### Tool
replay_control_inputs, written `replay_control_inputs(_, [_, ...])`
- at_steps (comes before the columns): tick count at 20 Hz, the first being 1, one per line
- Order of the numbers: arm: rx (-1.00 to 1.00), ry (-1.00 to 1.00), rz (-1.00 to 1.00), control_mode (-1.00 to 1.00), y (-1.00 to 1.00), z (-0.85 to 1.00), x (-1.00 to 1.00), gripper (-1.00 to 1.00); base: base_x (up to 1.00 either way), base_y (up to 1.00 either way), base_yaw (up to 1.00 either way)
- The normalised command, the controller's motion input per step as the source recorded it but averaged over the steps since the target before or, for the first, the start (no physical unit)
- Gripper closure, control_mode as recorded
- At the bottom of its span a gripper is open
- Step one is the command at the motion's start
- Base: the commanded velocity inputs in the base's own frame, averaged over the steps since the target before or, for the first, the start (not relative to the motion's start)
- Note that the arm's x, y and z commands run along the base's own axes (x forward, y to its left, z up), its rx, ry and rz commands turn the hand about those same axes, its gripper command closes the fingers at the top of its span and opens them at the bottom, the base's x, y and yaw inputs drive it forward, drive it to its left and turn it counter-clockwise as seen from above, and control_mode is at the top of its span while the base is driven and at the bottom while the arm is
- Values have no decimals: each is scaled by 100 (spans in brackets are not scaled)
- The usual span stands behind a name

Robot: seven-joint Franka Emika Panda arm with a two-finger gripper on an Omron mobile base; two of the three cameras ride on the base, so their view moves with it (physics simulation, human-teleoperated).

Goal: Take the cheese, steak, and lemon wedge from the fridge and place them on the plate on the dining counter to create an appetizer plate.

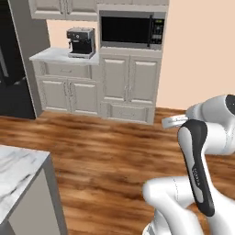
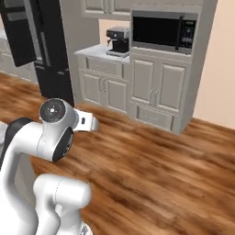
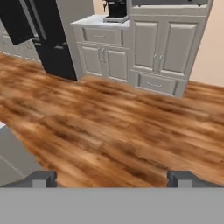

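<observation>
The black fridge (image 1: 8,69) stands at the far left, beyond the wood floor; it is also in the right base view (image 2: 51,59) and the hand view (image 3: 54,50). A corner of the white marble dining counter (image 1: 16,170) lies at the lower left. My gripper (image 3: 112,179) hangs open over the bare floor with nothing between its fingertips (image 3: 43,178). The arm is folded near the base, with the hand pointing toward the cabinets. The cheese, steak, lemon wedge and plate are out of view.
Grey wall cabinets (image 1: 128,87) hold a built-in microwave (image 1: 131,30). A black coffee machine (image 1: 81,42) sits on the small counter beside it. A wide stretch of wood floor (image 1: 114,147) lies between me and the cabinets.
</observation>
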Motion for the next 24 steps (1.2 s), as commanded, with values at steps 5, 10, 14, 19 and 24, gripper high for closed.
replay_control_inputs(5, [0, 0, 0, 100, 0, 0, 0, -100, 100, -52, 53])
replay_control_inputs(10, [0, 0, 0, 100, 0, 0, 0, -100, 100, -55, 50])
replay_control_inputs(14, [0, 0, 0, 100, 0, 0, 0, -100, 100, -21, 62])
replay_control_inputs(19, [0, 0, 0, 100, 0, 0, 0, -100, 100, -4, 67])
replay_control_inputs(24, [0, 0, 0, 100, 0, 0, 0, -100, 100, -6, 52])
